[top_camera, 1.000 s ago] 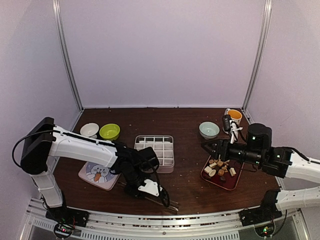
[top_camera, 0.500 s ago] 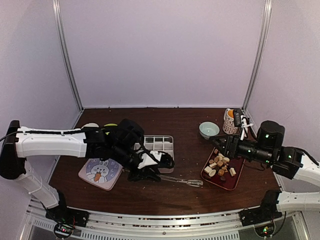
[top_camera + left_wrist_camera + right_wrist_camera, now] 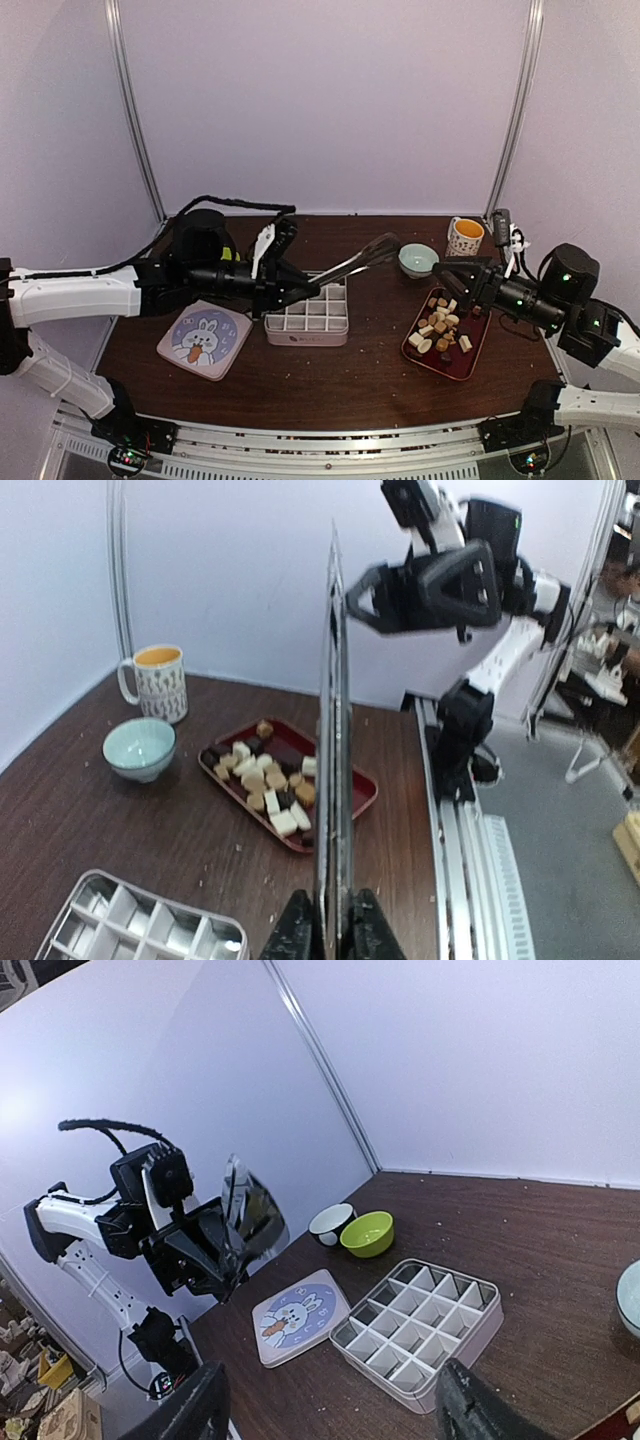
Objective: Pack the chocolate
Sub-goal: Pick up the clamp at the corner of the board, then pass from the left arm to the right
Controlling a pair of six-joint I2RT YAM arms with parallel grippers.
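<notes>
Here our left tool (image 3: 290,287) pinches the tongs (image 3: 352,263), pointed two o'clock, likely to reach the chocolate (image 3: 440,325), right tool (image 3: 462,283) spread.

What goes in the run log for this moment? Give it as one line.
left end effector: shut on tongs, aloft | right end effector: open, aloft near tray | chocolate: on tray | box: empty

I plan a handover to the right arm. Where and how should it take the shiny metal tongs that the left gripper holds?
Probably at the free middle of the shiny metal tongs, approached from the right, with the jaws closing across the two pressed-together blades. The left gripper clamps only one end, and the rest sticks out, off the table, toward the right arm.
</notes>
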